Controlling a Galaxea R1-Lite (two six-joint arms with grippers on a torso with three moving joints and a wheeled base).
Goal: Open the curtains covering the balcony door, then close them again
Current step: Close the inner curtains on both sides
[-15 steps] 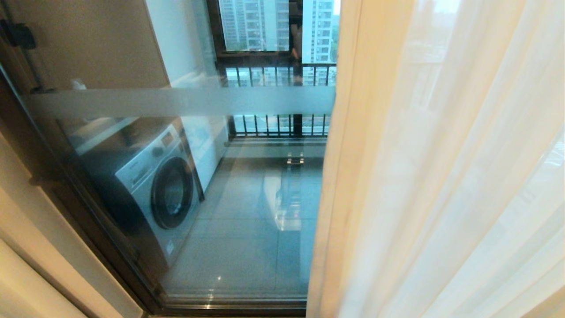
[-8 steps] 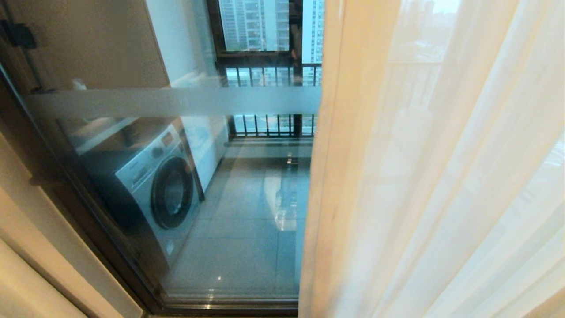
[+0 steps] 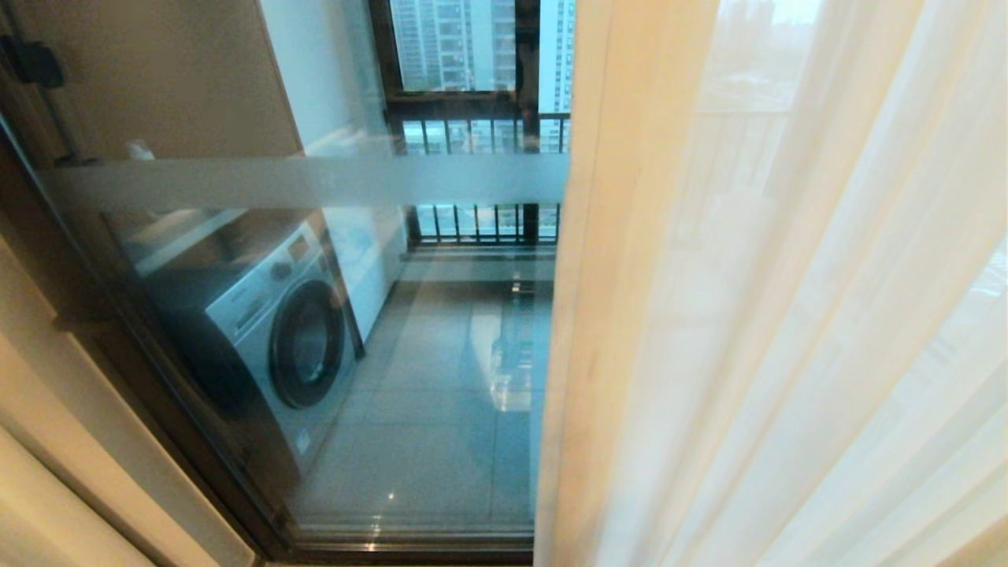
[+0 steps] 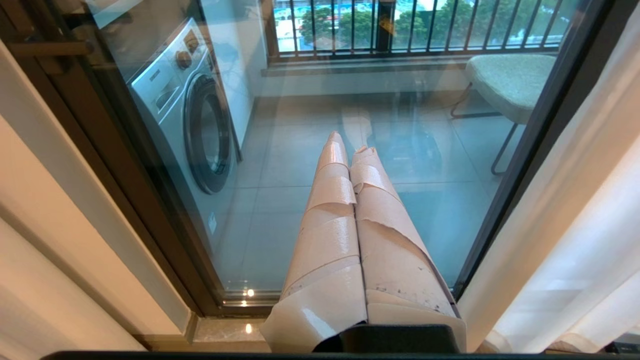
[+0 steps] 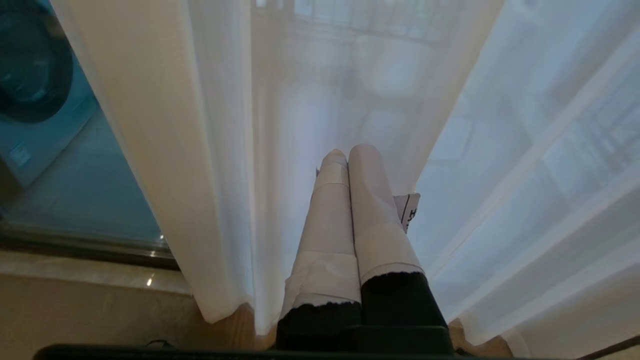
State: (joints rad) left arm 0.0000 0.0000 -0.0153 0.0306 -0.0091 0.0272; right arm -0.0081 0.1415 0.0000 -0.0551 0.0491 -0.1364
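Curtains hang over the right part of the balcony door; left glass bare. Right gripper, jaws together, empty, faces the sheer. Left gripper, jaws together, faces bare glass, likely parked

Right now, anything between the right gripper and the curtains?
Nothing visible. In the right wrist view the right gripper, fingers shut, points straight at the sheer folds of the curtains, with no object between them. Whether the tips touch fabric is unclear.
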